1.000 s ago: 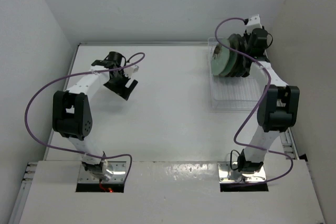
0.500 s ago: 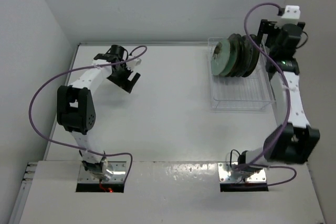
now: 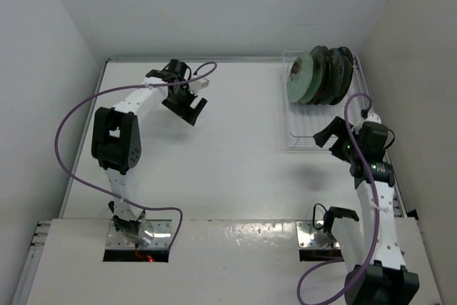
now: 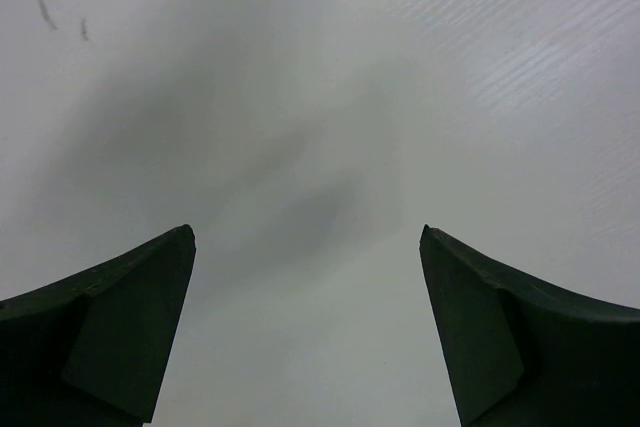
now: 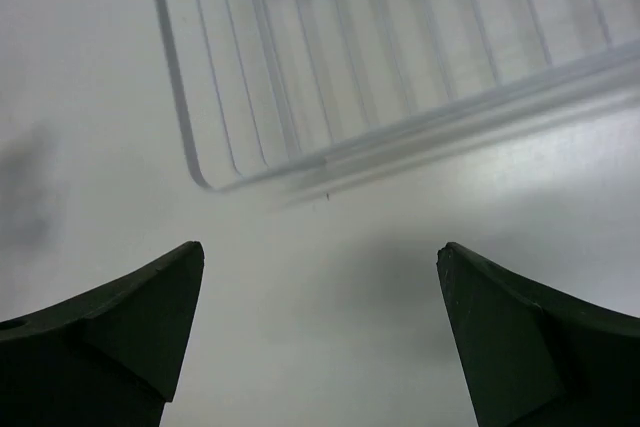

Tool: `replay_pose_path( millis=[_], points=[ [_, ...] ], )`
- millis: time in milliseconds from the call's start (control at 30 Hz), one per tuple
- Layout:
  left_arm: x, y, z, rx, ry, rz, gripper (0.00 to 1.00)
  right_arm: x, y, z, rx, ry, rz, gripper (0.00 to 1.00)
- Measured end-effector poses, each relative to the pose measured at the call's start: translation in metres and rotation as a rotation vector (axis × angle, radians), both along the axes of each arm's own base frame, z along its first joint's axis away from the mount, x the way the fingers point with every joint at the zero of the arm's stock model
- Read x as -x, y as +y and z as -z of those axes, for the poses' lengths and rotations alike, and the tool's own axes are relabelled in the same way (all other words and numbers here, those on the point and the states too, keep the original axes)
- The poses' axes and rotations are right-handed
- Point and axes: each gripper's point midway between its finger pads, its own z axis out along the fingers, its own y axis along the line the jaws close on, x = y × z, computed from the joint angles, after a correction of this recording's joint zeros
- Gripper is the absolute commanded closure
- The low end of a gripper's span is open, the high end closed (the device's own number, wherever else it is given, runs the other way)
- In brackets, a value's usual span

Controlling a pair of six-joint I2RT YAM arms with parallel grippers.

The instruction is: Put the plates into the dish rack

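Several plates [image 3: 319,76] stand on edge, packed together, at the far end of the dish rack [image 3: 312,138]; the front one is mint-green with a dark flower. My right gripper [image 3: 328,134] hovers open and empty over the rack's near right part, apart from the plates. In the right wrist view, the gripper [image 5: 320,259] is over bare table, with the rack's corner [image 5: 262,97] just ahead. My left gripper [image 3: 188,107] is open and empty over the far left of the table. The left wrist view shows the gripper [image 4: 307,239] and only the white surface.
White walls close in the table at the back, left and right. The right wall runs close beside the rack. Purple cables loop from both arms over the table [image 3: 228,155].
My right gripper opened and drew back from the plates to the rack's near end, and its arm folded toward the near edge. The left gripper drifted right.
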Motion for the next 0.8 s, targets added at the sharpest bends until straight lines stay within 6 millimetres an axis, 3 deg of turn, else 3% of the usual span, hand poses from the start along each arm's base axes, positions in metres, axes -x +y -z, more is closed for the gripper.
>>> replay_pose_path(
  millis=[100,367,567,800],
  points=[
    [0.004,-0.013,0.006,0.015,0.022,0.017,0.0,0.032,0.005,0.023,-0.049,0.141,0.041,0.01],
    [0.014,-0.047,0.008,0.039,0.024,0.084,0.0,0.083,0.003,0.057,-0.073,0.386,0.136,0.01],
    [0.021,-0.057,0.018,0.051,0.057,0.094,0.0,0.09,-0.004,0.055,-0.062,0.415,0.202,0.01],
    [0.017,-0.06,0.024,0.053,0.068,0.08,0.0,0.089,-0.011,0.045,-0.058,0.367,0.265,0.01]
  ],
)
